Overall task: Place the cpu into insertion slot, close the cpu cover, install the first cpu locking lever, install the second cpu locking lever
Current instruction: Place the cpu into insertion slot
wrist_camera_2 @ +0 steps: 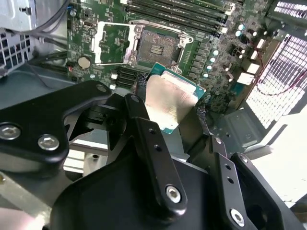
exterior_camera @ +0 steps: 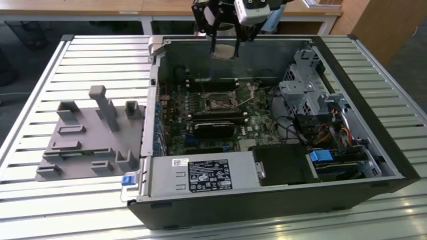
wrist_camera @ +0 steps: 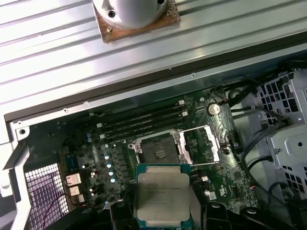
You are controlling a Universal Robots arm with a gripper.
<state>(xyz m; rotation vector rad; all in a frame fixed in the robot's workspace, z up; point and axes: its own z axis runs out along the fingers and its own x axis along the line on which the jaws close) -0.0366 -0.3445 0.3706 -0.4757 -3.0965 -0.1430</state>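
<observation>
Above the far end of the open computer case (exterior_camera: 267, 207), your pincer (exterior_camera: 225, 47) hangs with the chip (wrist_camera_2: 172, 100) clamped between its two fingers (wrist_camera_2: 144, 129), well clear of the board. The grip looks like your main risk. The fingers hold the chip by its edges alone, so a jolt or a slack squeeze could let it twist or slip and fall onto the board. You also can't tell from these views whether the chip sits level with the socket (wrist_camera: 158, 151). If it is skewed or turned the wrong way round, it could meet the socket corner-first and bend the fine contacts. The cover (wrist_camera: 204, 143) is swung open to one side of the socket and leaves the opening free. Its raised frame is just beside the socket, though, so a sideways drift could catch on it. As for position, the chip sticks out beyond the fingertips with its dull metal top facing the first wrist camera. The bare socket lies apart from it, farther along the board in both wrist views.
</observation>
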